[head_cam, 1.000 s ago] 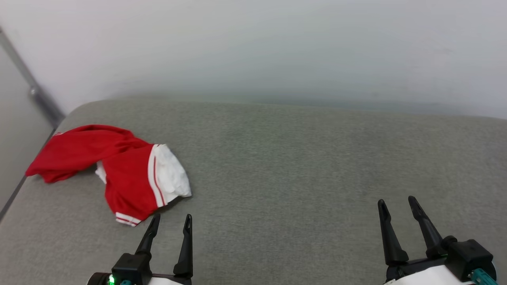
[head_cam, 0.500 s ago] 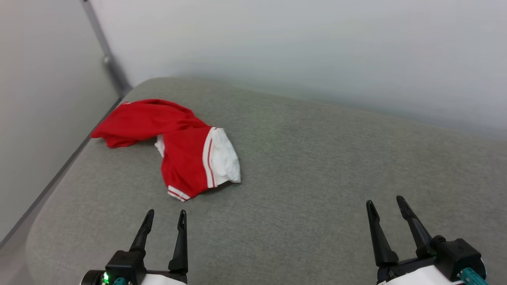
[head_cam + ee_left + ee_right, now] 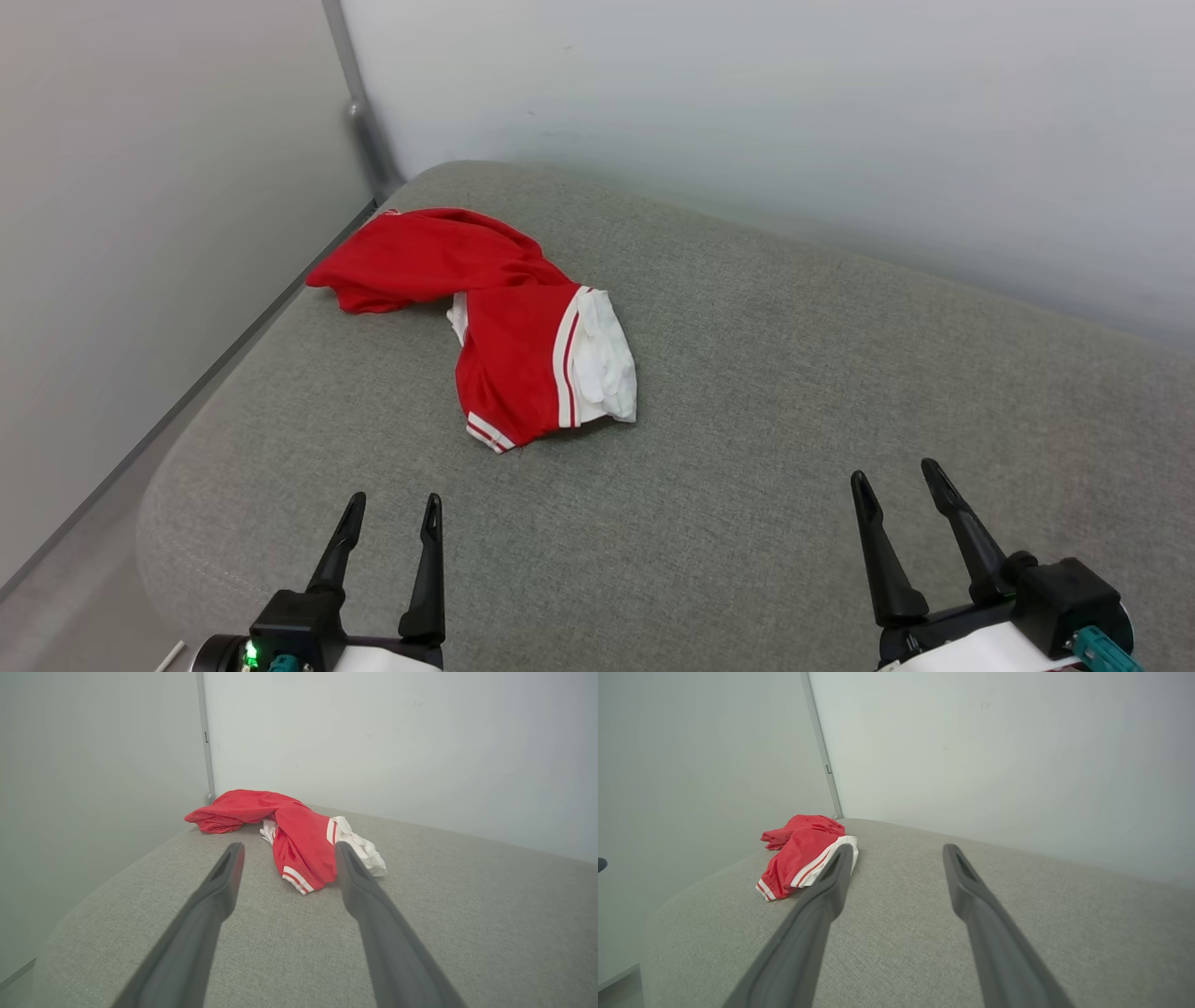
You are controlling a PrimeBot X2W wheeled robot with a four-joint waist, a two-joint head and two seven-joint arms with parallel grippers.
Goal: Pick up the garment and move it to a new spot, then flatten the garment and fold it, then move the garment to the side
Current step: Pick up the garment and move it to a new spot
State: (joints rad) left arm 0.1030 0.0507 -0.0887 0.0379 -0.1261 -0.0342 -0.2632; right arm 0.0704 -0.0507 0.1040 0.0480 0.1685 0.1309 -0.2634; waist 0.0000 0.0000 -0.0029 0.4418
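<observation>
A crumpled red garment (image 3: 504, 317) with white sleeves lies at upper left of the head view on a grey cushion (image 3: 794, 448). At the bottom edge, the left gripper (image 3: 392, 509) and right gripper (image 3: 894, 476) hover empty, fingers spread.

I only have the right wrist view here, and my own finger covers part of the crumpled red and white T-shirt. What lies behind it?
Observer: A bunched white sleeve, at the right edge of the red and white T-shirt in the head view.
Operator: Where is the left gripper relative to the shirt?
Observer: The left gripper sits nearer the robot than the striped hem, jaws open, not touching the cloth.
Operator: Any other white showing?
Observer: Yes, a small white fold in the crease between the two red parts.
</observation>
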